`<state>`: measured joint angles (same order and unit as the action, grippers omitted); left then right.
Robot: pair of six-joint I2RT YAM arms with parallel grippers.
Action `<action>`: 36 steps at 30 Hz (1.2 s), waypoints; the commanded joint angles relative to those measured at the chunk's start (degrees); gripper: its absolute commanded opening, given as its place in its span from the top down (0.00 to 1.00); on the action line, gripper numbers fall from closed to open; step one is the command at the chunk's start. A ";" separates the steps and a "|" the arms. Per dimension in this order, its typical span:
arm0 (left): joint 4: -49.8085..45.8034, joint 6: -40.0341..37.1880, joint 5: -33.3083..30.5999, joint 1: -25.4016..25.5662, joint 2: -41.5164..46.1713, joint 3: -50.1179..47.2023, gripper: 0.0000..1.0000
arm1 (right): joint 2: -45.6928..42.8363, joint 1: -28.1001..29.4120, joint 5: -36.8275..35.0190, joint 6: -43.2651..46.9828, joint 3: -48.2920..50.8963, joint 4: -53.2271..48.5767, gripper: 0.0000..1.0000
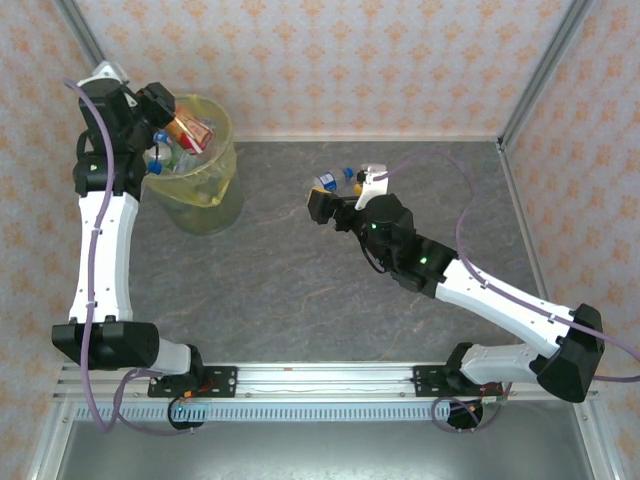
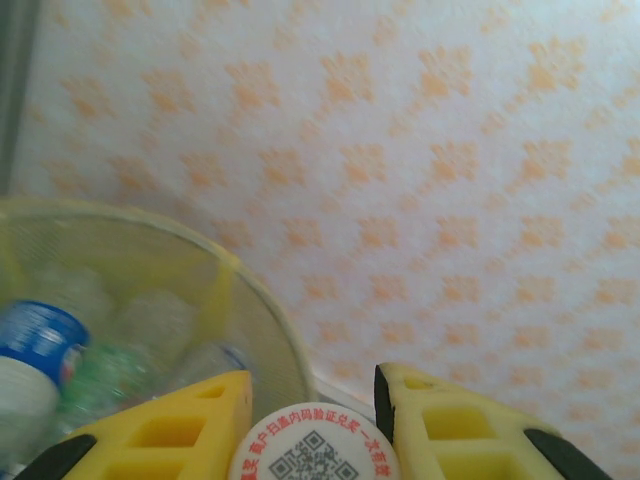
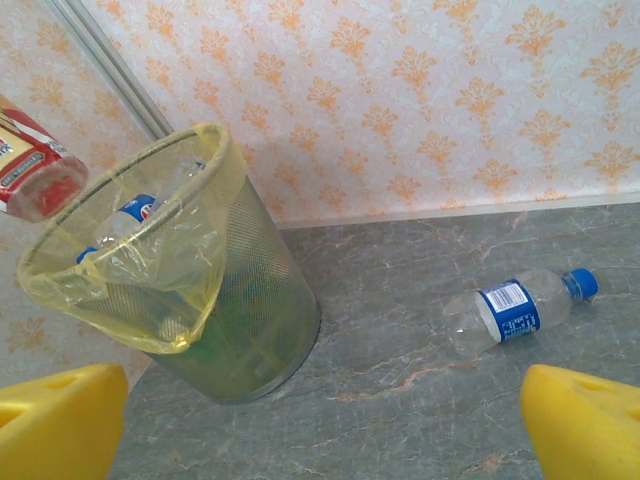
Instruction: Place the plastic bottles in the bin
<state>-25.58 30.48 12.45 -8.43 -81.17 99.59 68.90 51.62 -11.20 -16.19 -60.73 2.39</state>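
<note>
The left gripper [image 2: 312, 392] has its yellow fingers [image 2: 170, 432] clamped on either side of a bottle with a red-orange label [image 1: 188, 128]. In the left wrist view, the bottle's white printed end with a square code sits between them. The bottle hangs over the open mouth of the round mesh bin lined with a translucent yellow bag [image 3: 215, 300], which stands at the far left of the grey stone-patterned table [image 1: 300, 290]. It has not been let go.

The right gripper [image 3: 325, 400] has its fingers spread wide with nothing between them. It points toward a clear plastic bottle with a blue cap and blue label [image 3: 512, 310], which lies on its side on the table, well apart from the bin.

The task looks well advanced. Several bottles already lie in the bin, one is about to be dropped, and at least one is left on the table.

The top view shows the held bottle above the bin's rim. It also shows blue caps beside the right wrist, partly hidden by the arm, so they cannot be counted. The right wrist view shows the lying bottle whole, and green through the bin's mesh. The left wrist view looks down into the bin at blurred clear bottles and one blue label.
</note>
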 commanded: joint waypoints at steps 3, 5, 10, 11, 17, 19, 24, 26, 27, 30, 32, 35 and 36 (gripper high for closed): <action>-3.14 -8.40 -12.54 -0.45 -3.39 5.53 0.71 | -0.88 0.22 -1.28 1.37 0.95 1.96 0.00; -4.04 -10.13 -14.45 -0.54 -5.37 6.85 0.71 | -0.88 0.24 -1.37 1.63 0.88 2.34 0.00; -4.80 -12.99 -16.95 -0.80 -10.57 9.68 0.71 | 0.05 0.24 -1.85 2.21 -0.14 2.35 0.00; -5.53 -13.04 -17.30 -0.82 -11.64 10.87 0.71 | 0.25 0.24 -1.93 2.38 -0.35 2.14 0.00; -14.39 -13.06 -17.35 -0.89 -18.86 19.63 0.71 | 1.53 0.24 -3.16 3.42 -1.41 1.87 0.00; -18.18 -13.32 -18.41 -0.87 -21.24 22.79 0.71 | 2.00 0.24 -3.52 3.83 -1.66 1.80 0.00; -20.66 -13.10 -17.55 -0.87 -21.66 23.48 0.71 | 3.19 0.13 -3.57 4.11 -2.02 2.08 0.00; -20.30 -12.86 -16.30 -0.89 -20.68 22.27 0.71 | 3.61 0.06 -3.63 4.17 -2.13 2.20 0.00; -20.34 -12.69 -15.54 -0.89 -20.16 21.69 0.71 | 3.74 0.06 -3.64 4.15 -2.20 2.34 0.00; -20.65 -12.29 -12.45 -0.89 -18.77 19.57 0.71 | 4.01 -0.02 -3.47 4.05 -2.05 2.48 0.00; -20.92 -12.12 -11.11 -0.89 -17.99 18.10 0.71 | 4.05 -0.11 -3.12 4.03 -1.87 2.70 0.00; -20.27 -12.11 -11.52 -0.87 -16.53 14.99 0.71 | 4.14 -0.11 -2.79 3.92 -1.88 2.70 0.00; -19.67 -12.07 -11.61 -0.89 -15.93 13.49 0.71 | 4.13 -0.11 -2.77 3.80 -1.83 2.72 0.00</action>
<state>-44.34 18.33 -0.08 -8.80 -99.90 115.72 72.93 51.59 -13.13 -13.19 -60.77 3.14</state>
